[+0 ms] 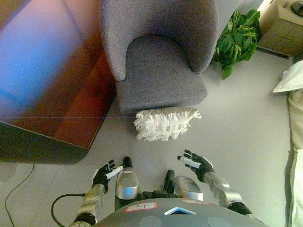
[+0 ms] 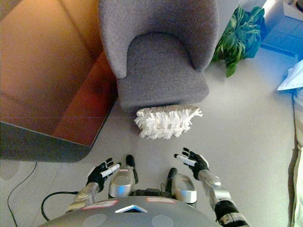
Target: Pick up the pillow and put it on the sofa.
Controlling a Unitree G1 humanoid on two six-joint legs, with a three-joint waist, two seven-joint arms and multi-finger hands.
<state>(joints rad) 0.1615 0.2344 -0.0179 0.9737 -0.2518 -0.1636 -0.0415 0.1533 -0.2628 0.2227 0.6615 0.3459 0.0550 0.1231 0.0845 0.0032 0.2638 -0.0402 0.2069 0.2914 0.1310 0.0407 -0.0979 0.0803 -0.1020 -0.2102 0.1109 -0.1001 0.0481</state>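
A white ruffled pillow [image 1: 165,123] lies on the floor against the front of a grey armchair [image 1: 158,71]. The chair's seat is bare. My left hand [image 1: 104,174] is low at the left, fingers relaxed and open, holding nothing, well short of the pillow. My right hand [image 1: 198,164] is at the right, fingers spread open and empty, a little below and right of the pillow. Both hands also show in the right eye view, the left hand [image 2: 102,172] and the right hand [image 2: 193,162].
A reddish-brown table [image 1: 57,85] stands at the left, close to the chair. A green potted plant [image 1: 236,40] is right of the chair. White cloth [image 1: 291,80] lies at the right edge. Pale floor [image 1: 241,123] spreads around the pillow.
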